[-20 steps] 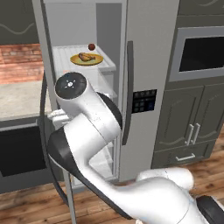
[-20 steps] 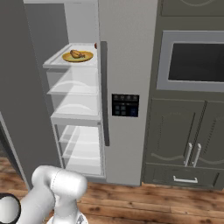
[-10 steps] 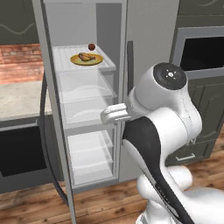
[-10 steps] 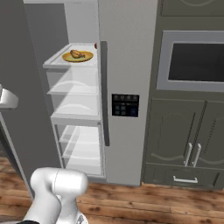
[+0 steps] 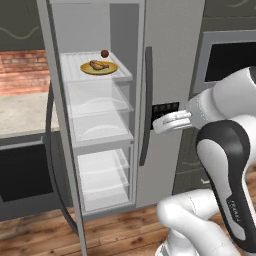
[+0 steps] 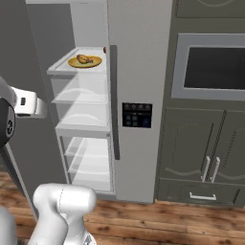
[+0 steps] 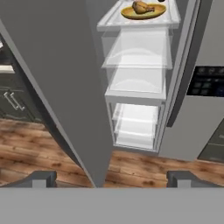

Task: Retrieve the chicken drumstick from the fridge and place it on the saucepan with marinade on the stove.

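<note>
Drumstick retrieval: I see the fridge (image 7: 131,87) with its left door swung open. On its top shelf a yellow plate (image 7: 144,13) carries the chicken drumstick (image 7: 141,6), at twelve o'clock, well apart from my gripper (image 7: 112,178), jaws spread and empty.

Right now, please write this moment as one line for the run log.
phase: approach | fridge: left door open | chicken drumstick: on yellow plate, top shelf | gripper: open, empty, facing the fridge
</note>
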